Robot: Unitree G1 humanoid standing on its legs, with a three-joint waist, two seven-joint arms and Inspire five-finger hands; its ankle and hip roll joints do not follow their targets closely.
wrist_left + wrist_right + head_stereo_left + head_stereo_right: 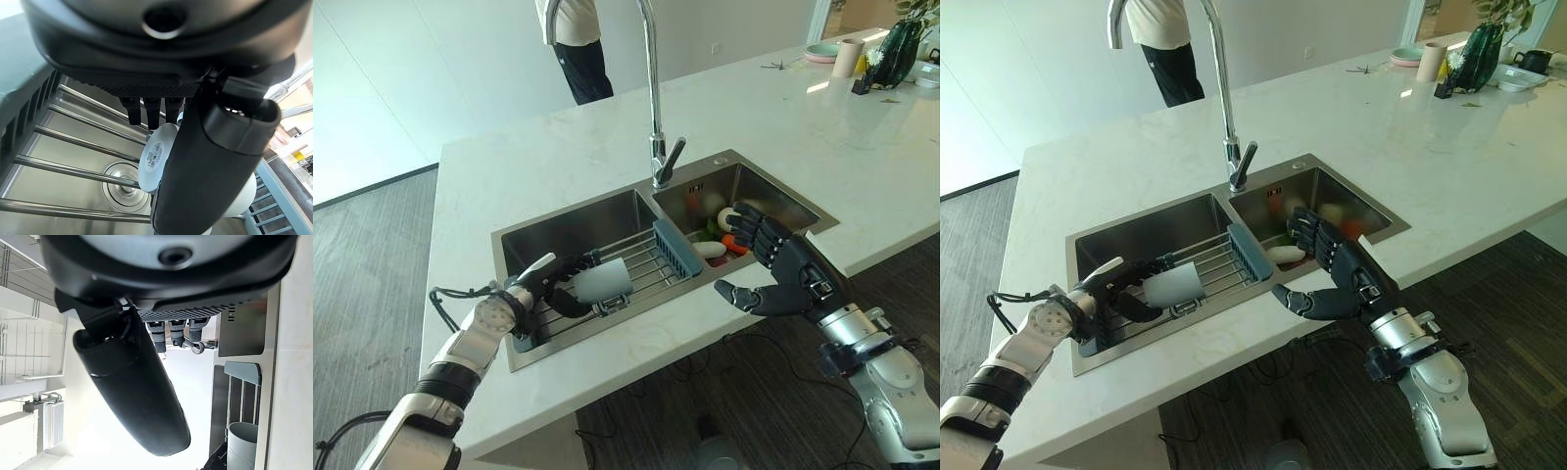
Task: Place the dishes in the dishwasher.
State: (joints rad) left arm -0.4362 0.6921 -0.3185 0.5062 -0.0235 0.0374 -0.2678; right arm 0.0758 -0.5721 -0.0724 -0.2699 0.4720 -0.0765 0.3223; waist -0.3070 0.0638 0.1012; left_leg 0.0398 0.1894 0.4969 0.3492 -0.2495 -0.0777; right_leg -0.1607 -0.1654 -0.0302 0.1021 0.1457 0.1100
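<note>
A white cup point(605, 280) lies on its side on the wire rack point(651, 257) that spans the left sink basin. My left hand point(551, 285) is open around it, fingers over the top and thumb underneath. In the left wrist view the cup's labelled base point(155, 157) shows past the thumb point(205, 166). Open, with straight fingers, my right hand point(790, 277) hovers over the front rim of the right basin and holds nothing. That basin holds several small items point(717, 242), white, red and green.
A tall faucet point(655, 117) rises behind the divider between the two basins. A person point(576, 44) stands at the far side of the white counter point(558, 157). Plates point(822, 51), a paper roll point(847, 57) and a dark vase point(898, 51) sit at the far right.
</note>
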